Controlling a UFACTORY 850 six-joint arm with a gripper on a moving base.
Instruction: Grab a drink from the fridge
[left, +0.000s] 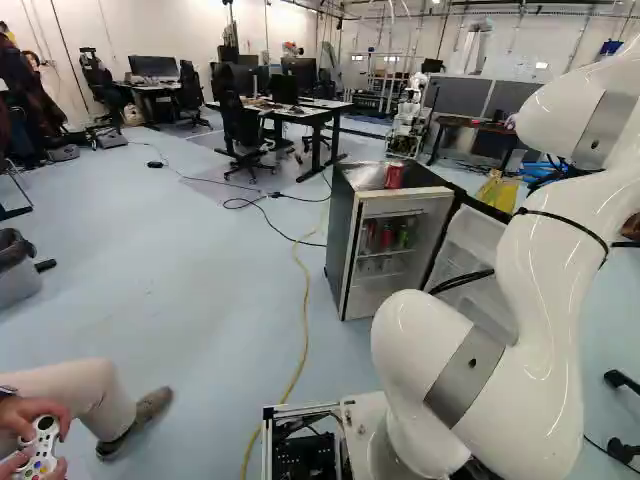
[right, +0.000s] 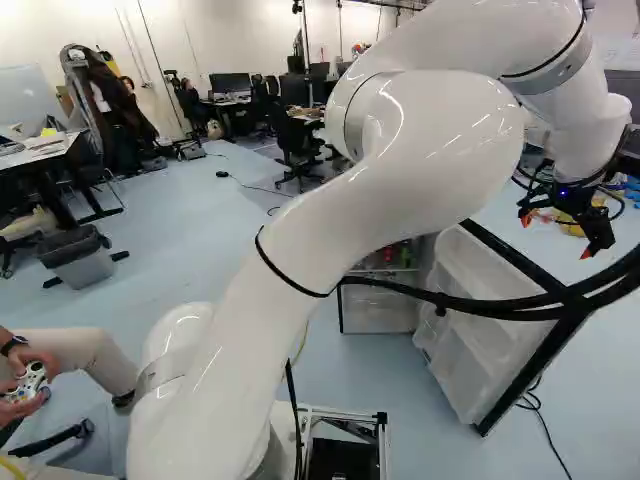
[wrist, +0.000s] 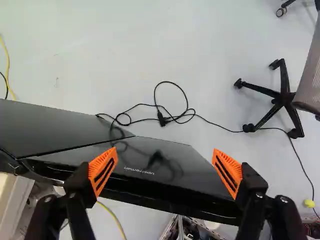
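At the right of the right base view my gripper (right: 556, 236) hangs beyond the fridge's open door (right: 480, 325), whose shelved inner side shows. In the wrist view the gripper (wrist: 165, 169) stands wide open with nothing between its pads; the glossy black door (wrist: 145, 161) lies below and ahead of the fingers, apart from them as far as I can tell. The black fridge (left: 342, 235) stands in the left base view, its interior exposed. Several cans (left: 387, 237), red and green, stand on an inner shelf. A red can (left: 395, 176) rests on the fridge top.
A yellow cable (left: 304, 310) runs along the floor left of the fridge. A black cord (wrist: 187, 112) and a wheeled chair base (wrist: 284, 97) lie beyond the door. Desks (left: 310, 112) stand farther back, near what looks like another robot (left: 408, 122). A person's leg (left: 95, 395) reaches in beside the base.
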